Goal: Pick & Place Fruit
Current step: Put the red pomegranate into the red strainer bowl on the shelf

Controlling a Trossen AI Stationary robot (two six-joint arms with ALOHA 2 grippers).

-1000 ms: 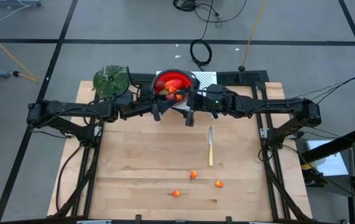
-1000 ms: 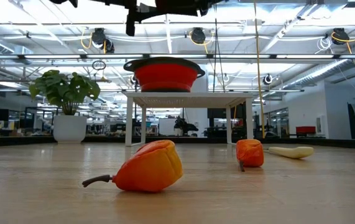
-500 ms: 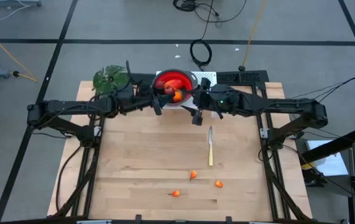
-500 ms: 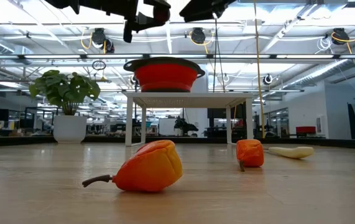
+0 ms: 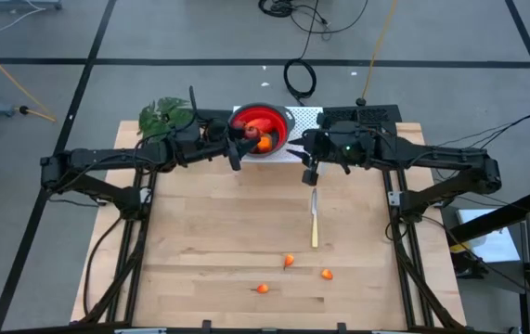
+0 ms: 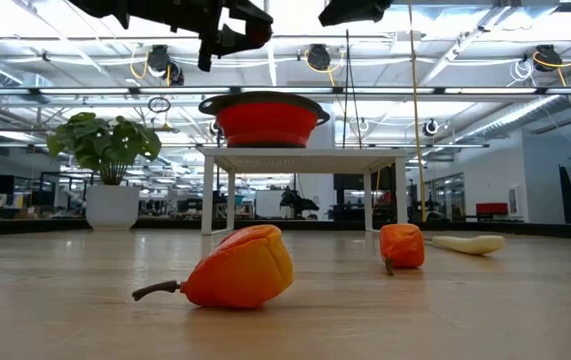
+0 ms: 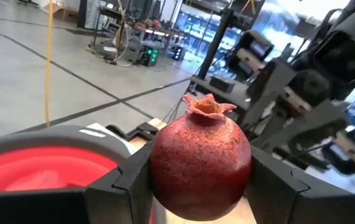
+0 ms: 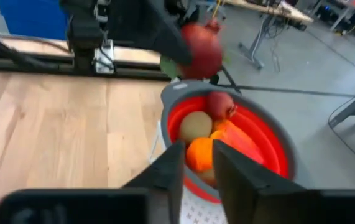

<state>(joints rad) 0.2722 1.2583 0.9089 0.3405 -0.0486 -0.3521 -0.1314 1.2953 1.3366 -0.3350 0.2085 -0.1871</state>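
Observation:
A dark-red pomegranate (image 7: pixel 199 158) hangs over the left rim of the red bowl (image 5: pixel 279 121), with my left gripper (image 5: pixel 245 139) shut on it. The bowl (image 8: pixel 270 140) stands on a small white stand (image 6: pixel 305 155) at the table's far edge. It holds several fruits: an orange one (image 8: pixel 201 152), a red-orange oblong one (image 8: pixel 239 140), a pale oval one (image 8: pixel 194 126) and a dark-red one (image 8: pixel 221 104). Three small orange fruits (image 5: pixel 289 261) lie near the front edge. My right gripper (image 5: pixel 309 173) hovers right of the bowl, fingers narrowly apart, nothing between them. My left gripper pinches the pomegranate's round body (image 7: pixel 158 168) between its two fingers (image 7: pixel 124 183), one on each side. The fingers come level from the table's left. The fruit is lifted clear above the bowl's rim, its crown (image 7: pixel 207 106) pointing up.
A slim knife (image 5: pixel 315 219) lies on the wood right of centre, below my right gripper. A leafy green plant (image 5: pixel 166 118) stands at the far left corner behind the left arm. Bare wood stretches across the table's middle and left.
My right gripper has drawn away from the bowl toward the table's right edge. My left gripper has swung toward the far edge with the pomegranate, bringing it over the bowl's left rim, and has rolled slightly.

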